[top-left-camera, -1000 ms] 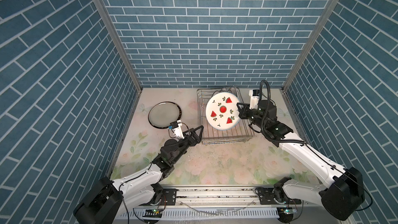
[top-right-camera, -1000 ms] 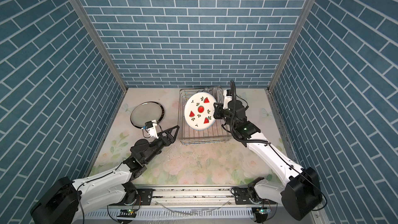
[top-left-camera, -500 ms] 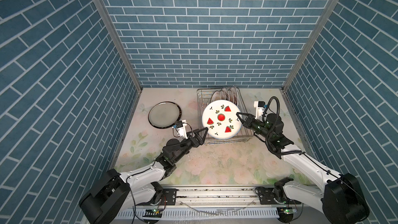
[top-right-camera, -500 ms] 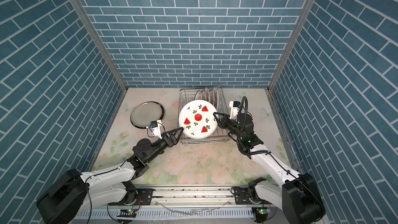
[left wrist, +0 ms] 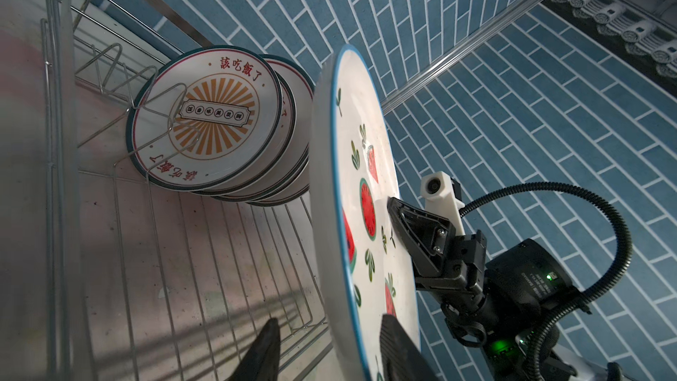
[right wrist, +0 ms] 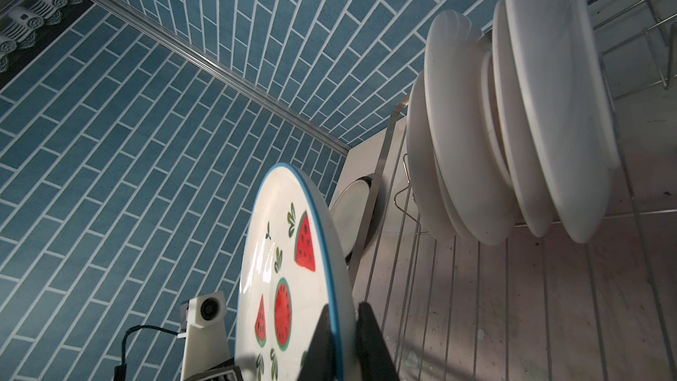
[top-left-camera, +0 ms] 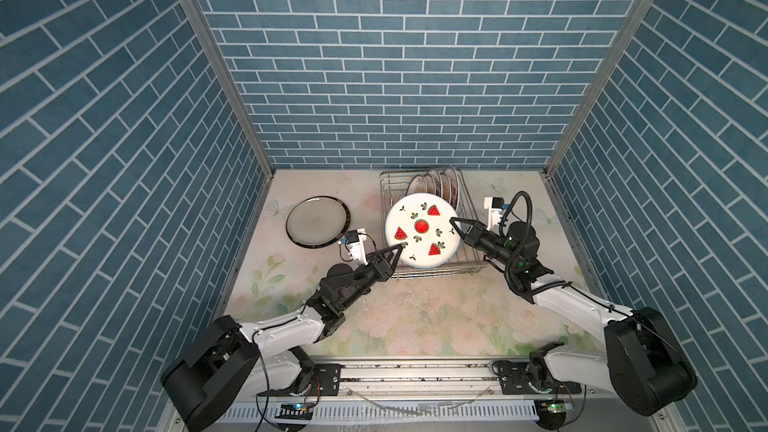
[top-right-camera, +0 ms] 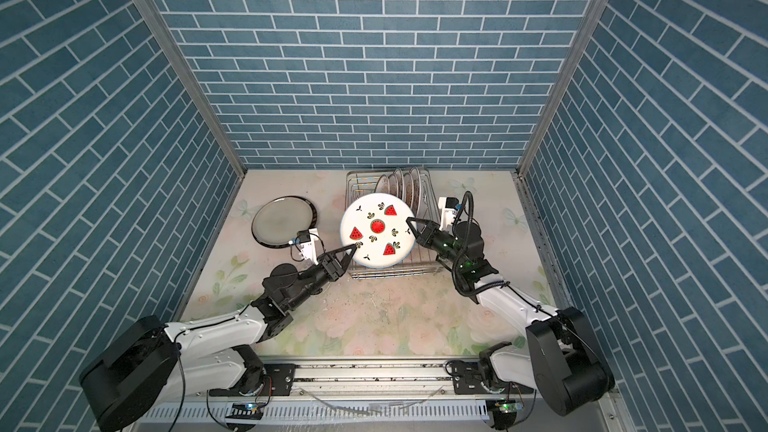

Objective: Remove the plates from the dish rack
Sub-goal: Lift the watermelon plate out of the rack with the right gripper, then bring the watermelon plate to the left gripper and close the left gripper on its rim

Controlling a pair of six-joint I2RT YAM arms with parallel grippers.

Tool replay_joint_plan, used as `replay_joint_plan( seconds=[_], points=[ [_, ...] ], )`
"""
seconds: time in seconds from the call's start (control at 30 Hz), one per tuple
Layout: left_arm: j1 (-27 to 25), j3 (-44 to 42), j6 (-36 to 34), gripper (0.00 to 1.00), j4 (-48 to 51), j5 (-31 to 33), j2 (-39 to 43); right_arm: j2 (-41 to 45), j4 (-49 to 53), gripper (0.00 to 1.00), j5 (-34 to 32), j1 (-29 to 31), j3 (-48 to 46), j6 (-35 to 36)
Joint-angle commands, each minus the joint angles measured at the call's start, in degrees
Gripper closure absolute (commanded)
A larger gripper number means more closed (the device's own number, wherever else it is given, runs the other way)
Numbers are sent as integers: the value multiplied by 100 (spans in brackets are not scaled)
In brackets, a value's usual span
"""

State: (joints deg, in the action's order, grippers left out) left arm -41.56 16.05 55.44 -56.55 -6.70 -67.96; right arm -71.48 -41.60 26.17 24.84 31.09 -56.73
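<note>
My right gripper (top-left-camera: pixel 453 222) (right wrist: pixel 343 306) is shut on the right rim of the watermelon plate (top-left-camera: pixel 422 234) (right wrist: pixel 285 269), holding it tilted above the front of the dish rack (top-left-camera: pixel 432 274). At the plate's lower left rim, my left gripper (top-left-camera: pixel 400 247) (left wrist: pixel 329 320) has one finger on each side. One finger lies against the patterned face, while a gap shows between the other finger and the white underside. Several plates (top-left-camera: pixel 440 187) (left wrist: pixel 201 122) stand upright in a row at the rack's back; the front one has an orange sunburst and red lettering.
A larger dark-rimmed plate (top-left-camera: pixel 318 222) (top-right-camera: pixel 284 222) lies flat on the floral table left of the rack. Blue brick walls close in the back and both sides. Bare wire prongs (left wrist: pixel 157 119) stand at the rack's back left, beside the standing plates.
The right gripper carried the watermelon plate down and forward. The left gripper moved to the plate's left rim and its wide jaws narrowed round it.
</note>
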Motion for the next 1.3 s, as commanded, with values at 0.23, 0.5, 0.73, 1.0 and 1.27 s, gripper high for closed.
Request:
replay_joint_plan(
  seconds=[0.23, 0.5, 0.73, 1.0, 1.27],
  points=[
    [-21, 298, 160, 71, -696, -280, -610, 274, -640, 100, -163, -12, -119, -277],
    [-19, 462, 226, 80, -569, -376, -805, 603, -267, 100, -555, 37, -241, 142],
    [-19, 623, 358, 84, -850, -561, -1238, 585, 155, 100, -493, 207, -47, 579],
    [-12, 771, 336, 91, -626, -422, -1416, 721, 664, 92, -954, 700, 117, 1437],
    [8, 654, 431, 94, -803, -335, -1393, 706, 781, 70, -1029, 777, 152, 1526]
  ],
)
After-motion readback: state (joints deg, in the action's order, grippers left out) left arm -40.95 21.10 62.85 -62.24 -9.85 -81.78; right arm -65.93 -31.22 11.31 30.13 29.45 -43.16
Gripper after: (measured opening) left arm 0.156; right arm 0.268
